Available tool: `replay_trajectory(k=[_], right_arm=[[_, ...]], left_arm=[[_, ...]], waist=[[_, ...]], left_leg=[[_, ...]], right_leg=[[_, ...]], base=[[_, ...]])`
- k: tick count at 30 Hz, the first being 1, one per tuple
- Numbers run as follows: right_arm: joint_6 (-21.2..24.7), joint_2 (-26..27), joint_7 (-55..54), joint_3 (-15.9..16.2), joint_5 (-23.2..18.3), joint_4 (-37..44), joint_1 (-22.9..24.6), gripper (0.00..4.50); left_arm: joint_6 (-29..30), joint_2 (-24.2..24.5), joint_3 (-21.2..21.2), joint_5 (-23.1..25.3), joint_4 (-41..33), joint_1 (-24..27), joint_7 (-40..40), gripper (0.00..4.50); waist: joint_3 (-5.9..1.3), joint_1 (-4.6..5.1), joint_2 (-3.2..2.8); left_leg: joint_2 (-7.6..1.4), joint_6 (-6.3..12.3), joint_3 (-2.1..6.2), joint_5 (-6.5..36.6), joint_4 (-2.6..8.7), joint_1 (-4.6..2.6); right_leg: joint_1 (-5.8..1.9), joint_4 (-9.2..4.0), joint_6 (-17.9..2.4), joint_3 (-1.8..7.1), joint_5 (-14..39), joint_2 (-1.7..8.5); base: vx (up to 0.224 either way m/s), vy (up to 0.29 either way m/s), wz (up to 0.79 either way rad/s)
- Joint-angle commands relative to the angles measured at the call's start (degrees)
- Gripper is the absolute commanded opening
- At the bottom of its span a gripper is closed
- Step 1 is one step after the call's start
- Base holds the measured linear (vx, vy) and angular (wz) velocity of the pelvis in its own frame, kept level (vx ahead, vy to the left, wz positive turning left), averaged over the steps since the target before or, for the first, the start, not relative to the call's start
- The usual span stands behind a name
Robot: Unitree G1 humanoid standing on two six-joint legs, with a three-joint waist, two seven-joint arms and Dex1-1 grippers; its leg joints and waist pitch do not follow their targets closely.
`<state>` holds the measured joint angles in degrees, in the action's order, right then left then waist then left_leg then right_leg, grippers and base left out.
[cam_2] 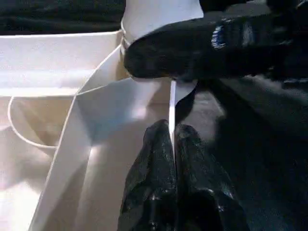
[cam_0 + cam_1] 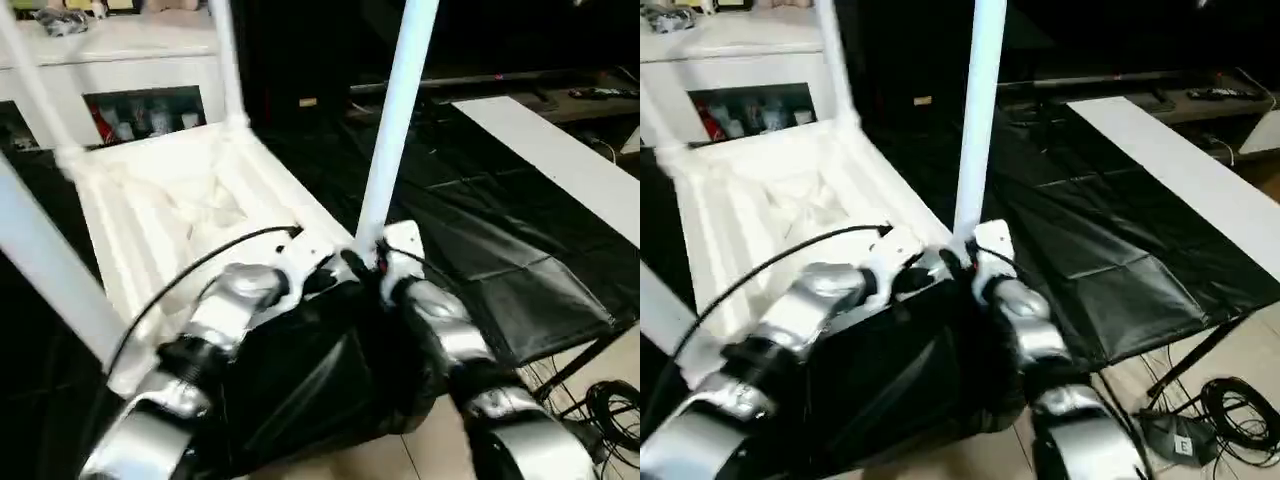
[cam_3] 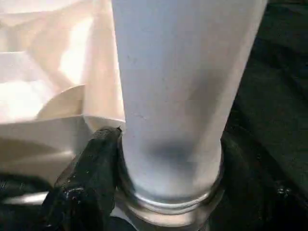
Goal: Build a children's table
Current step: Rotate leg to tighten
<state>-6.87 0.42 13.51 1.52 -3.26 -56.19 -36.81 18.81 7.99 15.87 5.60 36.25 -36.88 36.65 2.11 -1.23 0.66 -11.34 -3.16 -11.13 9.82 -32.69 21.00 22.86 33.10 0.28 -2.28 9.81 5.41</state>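
Note:
The children's table lies upside down, its white rimmed top (image 2: 180, 215) on the black sheet. Three legs stand in its sockets: far left (image 2: 35, 90), far right (image 2: 228, 65) and near left (image 2: 50, 270). A fourth leg (image 2: 395, 120) rises upright from the near right corner. My right gripper (image 2: 375, 262) is shut around this leg's base (image 3: 183, 86), one finger (image 3: 91, 178) on either side. Right beside it, my left gripper (image 1: 172, 139) is shut on the thin rim wall (image 1: 172, 103) at that same corner.
A white glass-door cabinet (image 2: 130, 60) stands behind the table top. On the black-sheeted table (image 2: 480, 240) a long white board (image 2: 560, 160) lies to the right. Cables (image 2: 610, 410) lie on the floor past the sheet's near right edge.

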Motion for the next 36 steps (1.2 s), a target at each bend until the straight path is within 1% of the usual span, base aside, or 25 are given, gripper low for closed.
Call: replay_trajectory(k=[1,2,5,6,8,10,12,13,16,18,19,20,21,22,23,24,25,27,28,29,30,31,32,35,36], right_arm=[[1.7,3.0,-0.8,1.7,1.2,-2.6,0.4,2.69],[1.7,3.5,-1.4,2.0,2.3,-3.1,0.0,2.69],[0.7,3.4,1.9,2.1,1.3,-1.7,0.8,2.69],[0.5,3.3,2.4,2.1,1.3,-1.4,1.1,2.69],[0.1,3.0,3.1,1.9,1.2,-1.1,1.4,2.69],[-1.0,2.2,4.0,1.6,0.8,-0.2,1.7,3.39],[-1.4,1.9,4.2,1.3,0.5,0.4,1.8,3.44],[-2.6,0.2,6.0,1.5,0.6,2.4,2.4,3.52],[-3.9,-2.3,8.8,2.2,1.3,4.6,3.1,3.87],[-4.7,-5.4,14.5,3.1,1.1,7.3,4.0,3.98],[-4.5,-7.0,18.4,3.5,0.5,9.0,4.7,4.10],[-4.8,-9.3,23.1,4.3,0.2,10.8,5.4,4.10],[-5.1,-10.5,25.2,4.9,0.3,11.5,5.8,4.10],[-5.7,-12.5,29.1,5.7,0.2,12.8,6.5,4.10],[-5.9,-13.0,30.1,5.9,0.1,13.2,6.7,4.10],[-6.6,-15.4,34.8,6.7,-0.3,14.8,7.6,4.10],[-6.4,-16.7,38.0,6.6,-1.6,16.1,8.2,4.10],[-6.3,-17.2,39.2,6.5,-2.2,16.7,8.5,4.10],[-6.4,-17.8,40.8,6.3,-3.1,17.5,8.7,4.10],[-6.4,-17.8,40.8,6.3,-3.1,17.5,8.7,4.10],[-6.0,-18.3,43.6,6.8,-4.0,18.8,9.1,4.10],[-5.8,-18.5,44.8,7.1,-4.3,19.4,9.4,4.10],[-5.5,-18.8,46.5,7.6,-4.7,20.2,9.8,4.10],[-4.7,-19.3,49.9,8.7,-4.9,21.6,10.5,4.10],[-4.6,-19.4,50.6,8.9,-4.9,21.7,10.5,4.10]], left_arm=[[0.8,-1.4,0.7,1.1,3.9,0.7,-4.2,0.00],[0.7,-1.8,0.7,1.4,4.5,0.3,-4.7,0.00],[1.0,-1.0,1.4,1.9,4.0,0.8,-3.6,0.00],[1.2,-0.7,1.7,2.1,3.9,0.9,-3.0,0.00],[1.4,-0.5,1.8,2.2,3.9,1.0,-2.4,0.00],[1.7,-0.1,1.9,2.2,3.8,1.3,-1.6,0.00],[1.7,0.2,2.0,2.3,3.9,1.4,-1.1,0.00],[1.5,0.9,2.0,2.2,3.9,1.7,0.3,0.00],[1.3,1.9,2.3,1.9,3.3,2.1,2.1,0.00],[1.7,3.4,3.0,1.7,2.1,2.7,4.9,0.00],[1.5,4.2,3.7,1.7,1.4,3.1,6.7,0.00],[1.1,5.3,4.3,1.5,0.5,3.6,8.8,0.00],[0.4,5.8,4.6,1.4,0.2,3.9,9.9,0.00],[0.1,6.6,4.9,1.0,-0.7,4.3,11.8,0.00],[0.0,6.8,5.1,0.9,-1.0,4.4,12.4,0.00],[-1.2,8.1,5.7,0.6,-2.4,5.0,15.1,0.00],[-1.3,9.4,6.4,0.5,-4.1,5.5,17.5,0.00],[-1.3,10.1,6.7,0.5,-4.9,5.7,18.5,0.00],[-1.0,11.5,7.4,0.8,-6.5,6.2,20.2,0.00],[-1.0,11.5,7.4,0.8,-6.5,6.2,20.2,0.00],[-1.2,13.5,8.2,0.3,-9.3,7.2,23.4,0.00],[-1.3,14.1,8.4,-0.1,-10.3,7.6,24.5,0.00],[-1.5,14.9,8.6,-1.0,-11.9,8.3,26.6,0.00],[-1.1,16.8,9.1,-2.3,-15.5,9.6,30.1,0.00],[-0.5,17.2,9.2,-2.6,-16.1,9.9,30.6,0.00]], waist=[[-2.73,0.20,-0.52],[-2.65,0.30,-0.39],[-2.69,0.45,-0.38],[-2.70,0.48,-0.23],[-2.66,0.45,-0.26],[-2.74,0.42,-0.36],[-2.77,0.37,-0.33],[-2.74,0.39,-0.44],[-2.71,0.24,-0.19],[-2.83,0.19,-0.16],[-2.83,0.29,-0.17],[-2.85,0.24,-0.09],[-2.88,-0.01,-0.10],[-2.93,0.11,-0.19],[-2.97,0.16,-0.13],[-2.99,0.14,-0.17],[-3.10,0.00,-0.11],[-3.14,-0.05,-0.21],[-3.16,-0.17,-0.22],[-3.16,-0.19,-0.24],[-3.13,-0.40,-0.21],[-3.18,-0.38,-0.25],[-3.11,-0.55,-0.40],[-3.10,-0.77,-0.33],[-3.13,-0.86,-0.41]], left_leg=[[-1.08,-1.76,1.21,25.9,4.26,-1.16],[-1.09,-1.65,1.24,26.5,4.35,-1.06],[-1.10,-1.24,1.27,27.0,4.36,-1.00],[-1.13,-1.04,1.25,27.0,4.34,-0.99],[-1.16,-0.85,1.21,27.0,4.35,-1.01],[-1.26,-0.92,1.23,26.5,4.44,-0.93],[-1.28,-0.75,1.13,26.5,4.44,-0.93],[-1.28,-0.65,1.18,26.3,4.53,-0.75],[-1.27,-0.35,1.06,25.6,4.49,-0.70],[-1.30,0.14,1.05,24.5,4.44,-0.45],[-1.24,0.46,1.09,23.7,4.48,-0.12],[-1.28,0.76,1.14,23.1,4.54,0.04],[-1.49,1.39,1.04,22.1,4.43,-0.10],[-1.47,1.74,0.88,21.8,4.28,-0.18],[-1.49,1.83,0.82,21.3,4.23,-0.10],[-1.53,2.07,0.75,20.6,4.19,-0.16],[-1.57,2.63,0.66,19.9,4.03,-0.15],[-1.70,3.10,0.64,18.7,4.01,-0.05],[-1.81,3.10,0.52,17.8,3.96,-0.31],[-1.80,3.09,0.51,17.4,3.95,-0.24],[-1.93,3.01,0.54,17.1,4.04,-0.31],[-1.92,3.03,0.53,16.6,4.02,-0.23],[-2.00,2.83,0.45,16.4,4.06,-0.44],[-2.00,2.65,0.28,15.9,4.00,-0.63],[-2.04,2.58,0.24,15.7,4.02,-0.70]], right_leg=[[-0.65,-5.16,-7.5,0.91,26.8,1.97],[-0.69,-5.19,-7.4,0.83,27.0,1.89],[-0.66,-5.26,-7.0,0.85,27.4,1.97],[-0.62,-5.32,-7.0,0.87,27.7,2.02],[-0.52,-5.38,-7.0,0.91,27.9,2.02],[-0.58,-5.21,-7.3,0.97,26.5,2.01],[-0.58,-5.13,-7.7,1.05,25.4,1.99],[-0.78,-5.05,-7.8,1.04,25.1,1.98],[-0.90,-5.09,-8.0,1.03,24.7,1.96],[-1.06,-4.98,-8.1,1.12,24.4,2.12],[-1.40,-4.85,-8.1,1.09,24.0,2.13],[-1.68,-4.86,-8.0,1.04,23.5,2.10],[-1.57,-4.78,-8.3,1.14,21.7,2.07],[-1.53,-4.63,-9.4,1.17,20.1,1.96],[-1.60,-4.46,-10.0,1.24,19.1,2.00],[-1.64,-4.33,-11.1,1.21,17.6,1.94],[-1.84,-4.13,-11.6,1.24,16.0,1.94],[-1.96,-3.91,-12.3,1.27,14.5,2.10],[-1.86,-3.77,-13.2,1.20,13.6,2.04],[-1.89,-3.65,-13.2,1.17,13.2,1.99],[-1.97,-3.58,-13.4,1.15,13.1,2.04],[-2.06,-3.43,-13.4,1.17,12.4,1.98],[-1.88,-3.39,-13.7,1.20,11.7,1.83],[-1.88,-3.08,-14.5,1.27,9.7,1.73],[-1.92,-3.01,-14.6,1.29,9.3,1.72]], base=[[0.000,0.000,0.00],[0.000,0.000,0.00],[0.000,0.000,0.00],[0.000,0.000,0.00],[0.000,0.000,0.00],[0.000,0.000,0.00],[0.000,0.000,0.00],[0.000,0.000,0.00],[0.000,0.000,0.00],[0.000,0.000,0.00],[0.000,0.000,0.00],[0.000,0.000,0.00],[0.000,0.000,0.00],[0.000,0.000,0.00],[0.000,0.000,0.00],[0.000,0.000,0.00],[0.000,0.000,0.00],[0.000,0.000,0.00],[0.000,0.000,0.00],[0.000,0.000,0.00],[0.000,0.000,0.00],[0.000,0.000,0.00],[0.000,0.000,0.00],[0.000,0.000,0.00],[0.000,0.000,0.00]])
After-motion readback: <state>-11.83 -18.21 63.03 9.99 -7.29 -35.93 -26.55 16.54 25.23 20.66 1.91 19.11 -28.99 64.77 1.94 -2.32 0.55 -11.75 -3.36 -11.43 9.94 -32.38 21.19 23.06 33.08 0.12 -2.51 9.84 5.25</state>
